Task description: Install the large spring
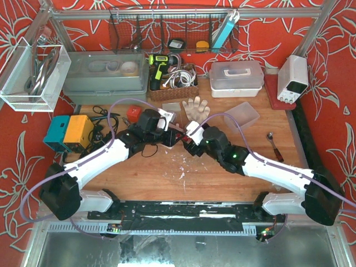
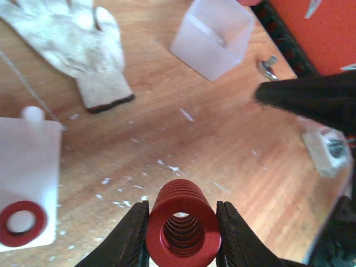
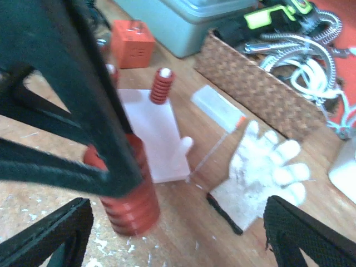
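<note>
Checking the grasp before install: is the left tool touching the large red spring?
Touching. The left wrist view shows the left tool with its fingers pressed against both sides of the large red spring, no gap.

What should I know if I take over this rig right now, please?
Left gripper: shut on the large red spring, held upright beside the white peg plate.
Right gripper: open, empty, facing the white glove.
Done: the small red spring sits on the plate's far peg, and the large spring is gripped.
Left: bring the large spring over the bare peg, lower it on, then release.
</note>
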